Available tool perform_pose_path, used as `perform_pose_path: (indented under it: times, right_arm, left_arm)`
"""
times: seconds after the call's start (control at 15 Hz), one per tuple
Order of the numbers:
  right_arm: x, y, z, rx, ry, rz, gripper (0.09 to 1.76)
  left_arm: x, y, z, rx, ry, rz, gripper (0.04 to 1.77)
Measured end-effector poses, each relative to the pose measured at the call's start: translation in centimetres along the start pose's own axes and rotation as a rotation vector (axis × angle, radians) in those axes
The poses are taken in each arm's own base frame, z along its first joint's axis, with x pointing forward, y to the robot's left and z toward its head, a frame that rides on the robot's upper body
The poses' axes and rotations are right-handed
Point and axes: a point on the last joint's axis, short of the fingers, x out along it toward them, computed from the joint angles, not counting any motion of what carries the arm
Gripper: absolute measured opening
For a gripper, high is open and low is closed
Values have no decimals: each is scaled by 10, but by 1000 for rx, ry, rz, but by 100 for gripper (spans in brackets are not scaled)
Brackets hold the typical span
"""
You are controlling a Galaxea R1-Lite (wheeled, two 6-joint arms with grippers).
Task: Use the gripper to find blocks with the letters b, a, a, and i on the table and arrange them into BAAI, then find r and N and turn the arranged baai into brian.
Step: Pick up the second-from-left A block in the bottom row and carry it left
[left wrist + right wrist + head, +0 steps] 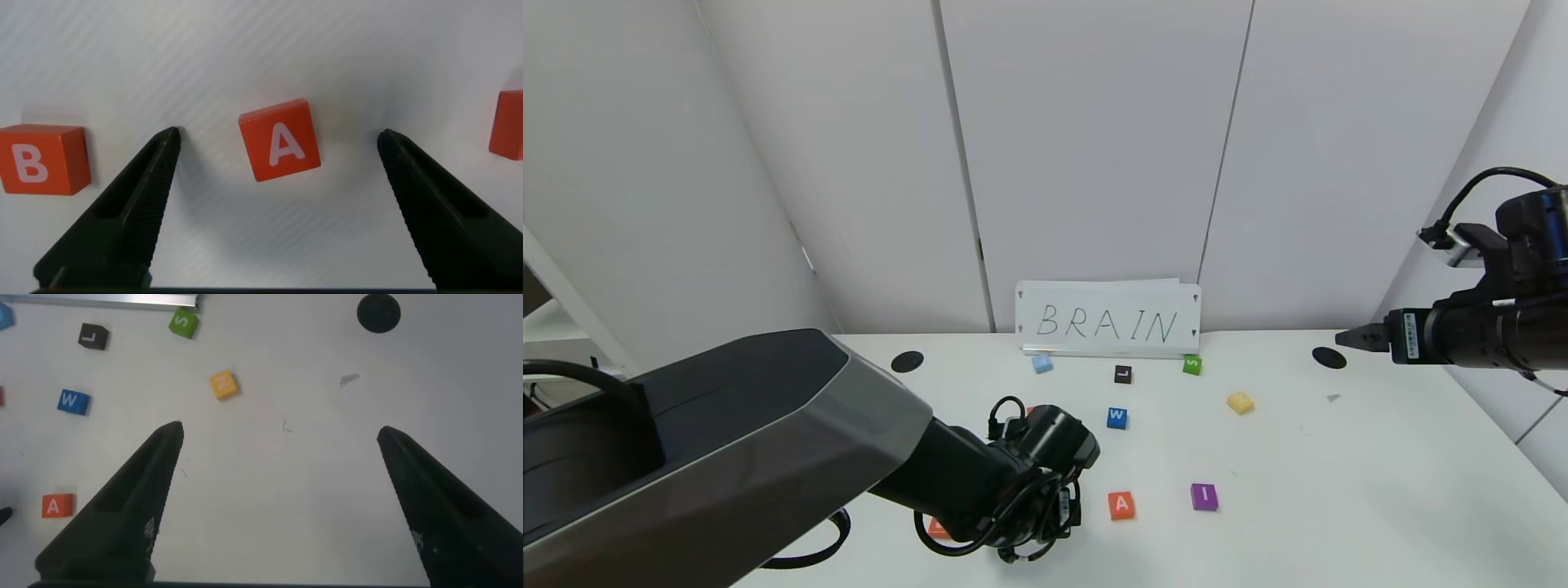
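Early going, I judge: the left tool [278,143] hangs with jaws apart astride one A block [279,140] beside the B [41,159]; the other A [1121,505], I [1205,496] and N [1241,403] lie scattered on the desk [1339,490]; the right tool [1352,339] is parked, agape.

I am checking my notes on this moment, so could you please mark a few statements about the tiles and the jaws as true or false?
1. The left gripper has open jaws on either side of an orange-red A tile. True.
2. The right gripper is shut on the yellow tile. False: it hangs open above the table, holding nothing.
3. The sign reads BRAIN. True.
4. The purple I tile touches the blue W tile. False: they lie well apart.
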Motion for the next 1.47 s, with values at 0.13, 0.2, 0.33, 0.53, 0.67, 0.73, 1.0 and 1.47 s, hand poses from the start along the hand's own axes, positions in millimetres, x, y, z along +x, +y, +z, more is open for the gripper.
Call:
perform_pose_path:
  times: [0.13, 0.2, 0.33, 0.53, 0.67, 0.73, 1.0, 1.47]
  right_arm:
    - [1, 0, 0, 0, 2, -1, 171]
    - [1, 0, 0, 0, 3, -1, 171]
    - [1, 0, -1, -1, 4, -1, 171]
    - [2, 0, 0, 0, 4, -2, 171]
    - [2, 0, 0, 0, 3, -2, 171]
    - [2, -1, 0, 1, 2, -3, 171]
    - [1, -1, 0, 2, 0, -4, 171]
    - [1, -2, 1, 4, -3, -7, 171]
  left_arm:
    - [1, 0, 0, 1, 1, 2, 169]
    - [1, 0, -1, 1, 2, 3, 149]
    - [1, 0, -1, 2, 2, 5, 118]
    - [2, 0, -1, 3, 2, 6, 83]
    - [2, 0, -2, 4, 1, 6, 51]
    - [2, -1, -2, 5, 1, 7, 51]
    - [0, 0, -1, 2, -3, 9, 51]
    - [-17, 10, 27, -45, -66, -3, 51]
